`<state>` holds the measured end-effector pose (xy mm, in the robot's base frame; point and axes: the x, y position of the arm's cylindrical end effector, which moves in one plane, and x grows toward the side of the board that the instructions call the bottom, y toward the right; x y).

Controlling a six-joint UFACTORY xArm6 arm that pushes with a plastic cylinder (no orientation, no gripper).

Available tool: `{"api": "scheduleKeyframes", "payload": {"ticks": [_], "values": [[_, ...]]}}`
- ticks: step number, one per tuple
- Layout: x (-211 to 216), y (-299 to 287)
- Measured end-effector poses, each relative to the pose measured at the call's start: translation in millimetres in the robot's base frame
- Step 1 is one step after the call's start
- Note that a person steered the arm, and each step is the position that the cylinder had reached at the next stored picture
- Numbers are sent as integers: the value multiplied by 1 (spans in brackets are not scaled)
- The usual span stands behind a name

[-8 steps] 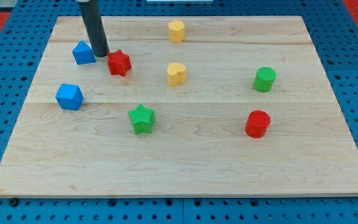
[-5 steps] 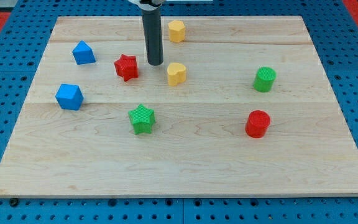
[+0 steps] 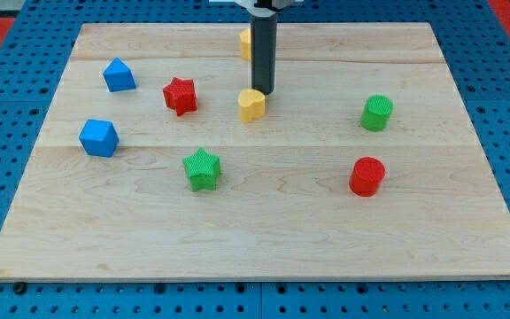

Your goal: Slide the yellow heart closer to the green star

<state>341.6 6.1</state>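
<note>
The yellow heart (image 3: 251, 106) lies on the wooden board (image 3: 264, 230) a little above the middle. My tip (image 3: 264, 92) stands just above and right of the heart, touching or nearly touching its upper right edge. The green star (image 3: 203, 169) lies below and left of the heart, about a block's width of bare wood between them.
A red star (image 3: 180, 96) lies left of the heart. A yellow block (image 3: 246, 42) at the top is partly hidden behind the rod. Two blue blocks (image 3: 119, 75) (image 3: 98, 137) lie at the left. A green cylinder (image 3: 377, 113) and a red cylinder (image 3: 367, 176) stand at the right.
My tip has moved right, from beside the red star past the heart's upper left to its upper right. The red star was nudged slightly right earlier. The heart has barely moved.
</note>
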Motion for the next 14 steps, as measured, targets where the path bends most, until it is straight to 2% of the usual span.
{"api": "scheduleKeyframes", "payload": {"ticks": [7, 10, 11, 14], "values": [[9, -11], [-5, -18], [-5, -45], [7, -24]]}}
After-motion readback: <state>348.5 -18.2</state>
